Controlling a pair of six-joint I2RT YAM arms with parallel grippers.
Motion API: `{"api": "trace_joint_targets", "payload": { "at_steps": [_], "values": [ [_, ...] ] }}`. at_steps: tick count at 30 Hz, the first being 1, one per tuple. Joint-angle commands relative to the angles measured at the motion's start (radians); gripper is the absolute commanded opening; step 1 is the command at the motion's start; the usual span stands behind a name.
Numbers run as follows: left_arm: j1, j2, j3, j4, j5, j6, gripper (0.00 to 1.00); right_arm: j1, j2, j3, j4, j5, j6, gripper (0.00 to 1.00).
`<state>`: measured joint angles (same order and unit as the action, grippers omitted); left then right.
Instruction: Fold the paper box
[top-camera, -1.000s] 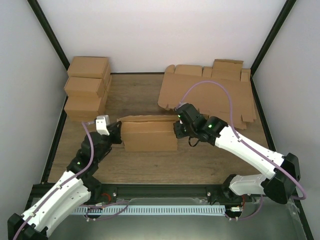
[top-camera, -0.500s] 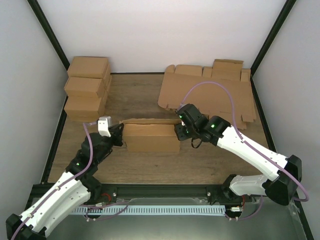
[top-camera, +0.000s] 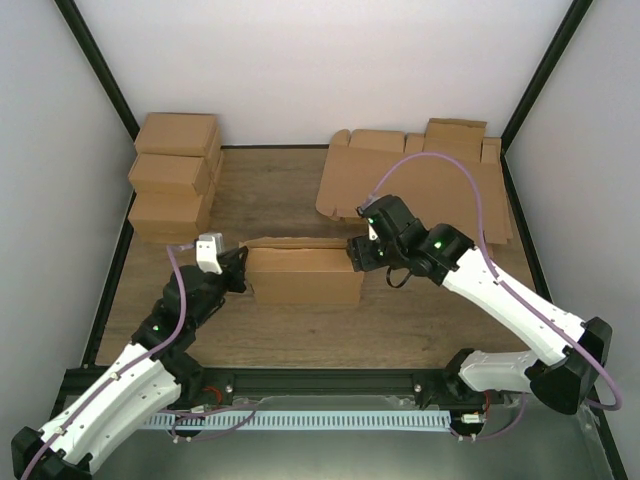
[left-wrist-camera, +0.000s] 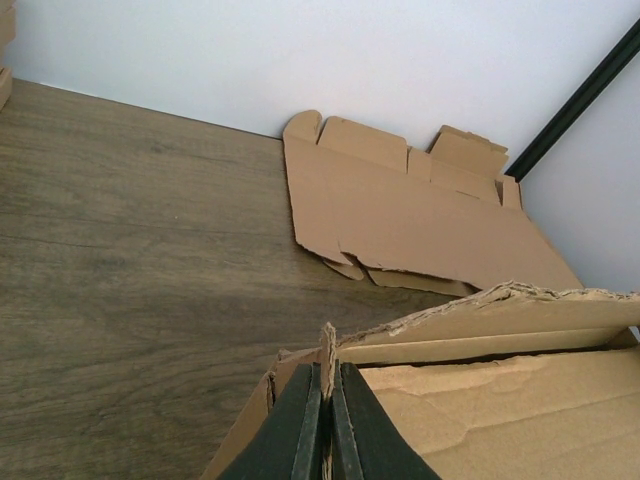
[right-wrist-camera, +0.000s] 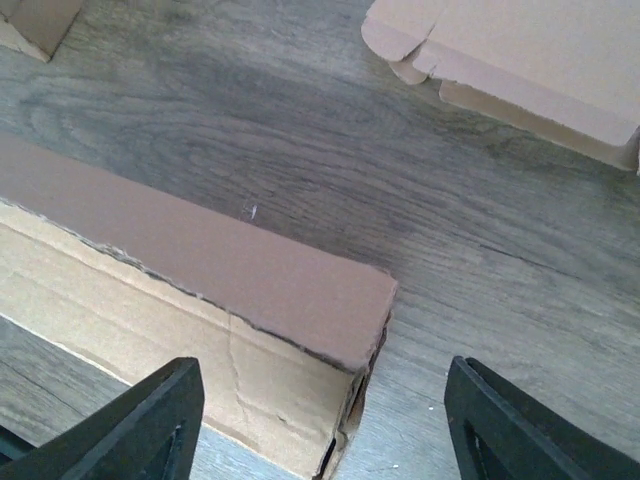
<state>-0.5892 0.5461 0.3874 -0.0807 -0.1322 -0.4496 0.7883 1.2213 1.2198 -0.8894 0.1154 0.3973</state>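
We see the paper box (top-camera: 303, 272) partly formed, lying near the middle of the wooden table (top-camera: 280, 330), its long side parallel to the near edge. Its front wall stands up, and a long flap with a ragged edge leans over the top along the far side.

The left gripper (top-camera: 238, 270) sits at the box's left end. In the left wrist view its jaws are pressed together on a thin upright edge of cardboard (left-wrist-camera: 327, 345), which rises from between the fingertips (left-wrist-camera: 300, 420). The rest of the box (left-wrist-camera: 480, 400) spreads away to the right of them.

The right gripper (top-camera: 357, 252) is at the box's right end, with its jaws spread wide and holding nothing. In the right wrist view the right end corner of the box (right-wrist-camera: 300, 350) lies in the gap between the fingers. One finger (right-wrist-camera: 150, 425) overlaps the top panel, though we cannot tell whether it touches. The other finger (right-wrist-camera: 515, 425) stands clear of the box over bare wood.

A sheaf of flat cardboard blanks (top-camera: 420, 190) lies in the far right corner of the table, apart from the box. A stack of folded boxes (top-camera: 175, 185) fills the far left corner.
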Motion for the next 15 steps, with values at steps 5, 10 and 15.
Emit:
{"api": "trace_joint_targets", "payload": {
  "at_steps": [5, 10, 15],
  "values": [
    [-0.011, 0.006, 0.008, -0.068, 0.013, 0.008, 0.04, -0.024, 0.022, 0.084, 0.027, -0.016, -0.009, 0.57],
    [-0.012, 0.005, 0.009, -0.071, 0.009, 0.006, 0.04, -0.026, 0.044, 0.080, 0.024, -0.013, -0.006, 0.46],
    [-0.014, 0.004, 0.008, -0.071, 0.009, 0.008, 0.04, -0.026, 0.043, 0.061, 0.015, -0.009, -0.006, 0.35]
  ]
}}
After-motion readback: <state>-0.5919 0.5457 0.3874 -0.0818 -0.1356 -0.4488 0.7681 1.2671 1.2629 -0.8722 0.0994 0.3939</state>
